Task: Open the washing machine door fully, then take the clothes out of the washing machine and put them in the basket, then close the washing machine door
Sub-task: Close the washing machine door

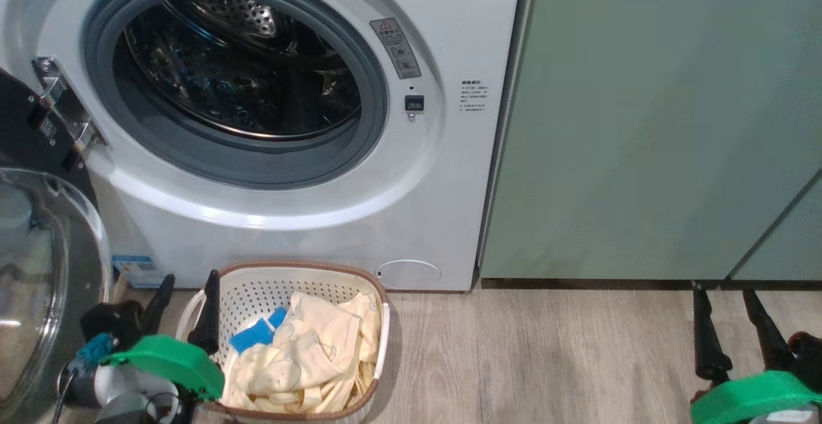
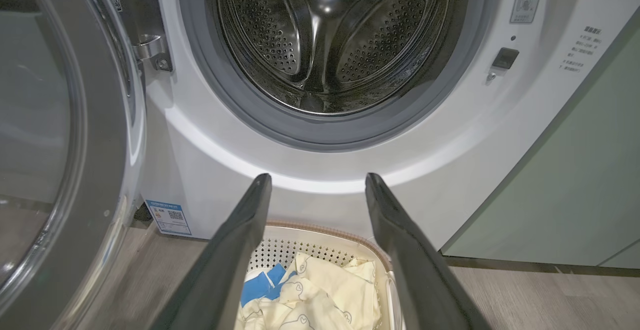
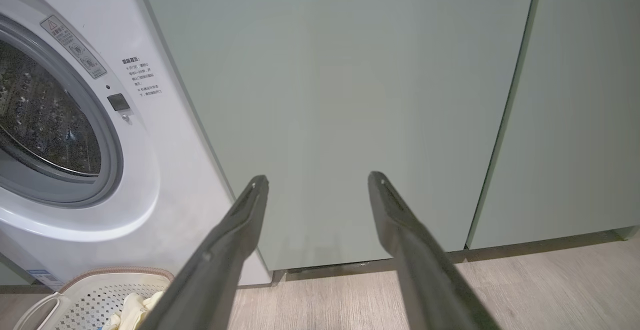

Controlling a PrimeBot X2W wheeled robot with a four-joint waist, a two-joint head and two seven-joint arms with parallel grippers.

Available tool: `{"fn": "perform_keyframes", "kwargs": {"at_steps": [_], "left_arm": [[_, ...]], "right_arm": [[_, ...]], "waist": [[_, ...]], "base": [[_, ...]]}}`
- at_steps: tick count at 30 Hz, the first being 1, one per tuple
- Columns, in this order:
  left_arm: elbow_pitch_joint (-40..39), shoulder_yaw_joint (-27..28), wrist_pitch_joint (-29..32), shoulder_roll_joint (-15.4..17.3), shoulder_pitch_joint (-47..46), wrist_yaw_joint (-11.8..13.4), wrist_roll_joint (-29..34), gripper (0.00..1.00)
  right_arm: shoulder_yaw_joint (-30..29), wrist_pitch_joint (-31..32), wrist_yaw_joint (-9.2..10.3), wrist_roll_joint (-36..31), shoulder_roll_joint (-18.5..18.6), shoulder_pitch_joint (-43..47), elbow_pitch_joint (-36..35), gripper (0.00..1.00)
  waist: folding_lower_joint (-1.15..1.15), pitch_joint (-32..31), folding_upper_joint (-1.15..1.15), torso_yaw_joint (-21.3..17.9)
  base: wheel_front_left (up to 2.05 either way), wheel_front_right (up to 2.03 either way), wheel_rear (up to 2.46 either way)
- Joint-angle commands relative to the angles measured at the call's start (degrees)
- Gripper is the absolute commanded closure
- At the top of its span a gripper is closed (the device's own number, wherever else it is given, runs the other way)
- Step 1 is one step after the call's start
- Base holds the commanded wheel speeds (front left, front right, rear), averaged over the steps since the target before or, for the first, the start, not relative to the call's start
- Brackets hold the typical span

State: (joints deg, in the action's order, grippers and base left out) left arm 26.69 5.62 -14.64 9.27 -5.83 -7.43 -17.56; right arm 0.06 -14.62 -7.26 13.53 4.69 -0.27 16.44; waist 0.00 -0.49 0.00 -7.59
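Observation:
The white washing machine [image 1: 359,218] stands with its round door [image 1: 38,282] swung open to the left, its steel drum [image 1: 244,64] showing no garment. Pale yellow clothes [image 1: 308,360], one with blue patches, lie in the cream basket [image 1: 257,282] on the floor below the opening. My left gripper [image 1: 189,299] hovers open over the basket's left rim, holding nothing. In the left wrist view its fingers [image 2: 240,250] frame the basket [image 2: 320,247] and clothes [image 2: 325,295]. My right gripper [image 1: 729,305] is open at the lower right, before the green cabinets; its fingertips [image 3: 250,205] are empty.
Green cabinet doors [image 1: 642,122] stand right of the machine. Wooden floor [image 1: 546,360] stretches between the basket and my right gripper. A blue label sticker [image 1: 135,271] and a round service flap [image 1: 408,274] sit low on the machine's front.

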Motion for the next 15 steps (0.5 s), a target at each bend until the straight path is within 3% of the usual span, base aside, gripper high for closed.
{"fn": "perform_keyframes", "kwargs": {"at_steps": [1, 15], "left_arm": [[-1.8, 2.3, -0.4, 0.9, -1.5, -0.1, 0.6, 0.0], [-2.4, 1.9, -0.4, 0.6, -1.5, -0.1, 1.7, 0.0]], "right_arm": [[0.9, -0.4, -0.23, -0.4, 0.7, -1.5, -1.7, 0.0], [0.9, -0.4, -0.23, -0.1, 0.7, -1.8, -1.6, 0.0]], "waist": [[0.0, 0.1, 0.0, 0.0], [0.0, 0.1, 0.0, -0.1]], "base": [[0.0, 0.0, 0.0], [0.0, 0.0, 0.0]]}}
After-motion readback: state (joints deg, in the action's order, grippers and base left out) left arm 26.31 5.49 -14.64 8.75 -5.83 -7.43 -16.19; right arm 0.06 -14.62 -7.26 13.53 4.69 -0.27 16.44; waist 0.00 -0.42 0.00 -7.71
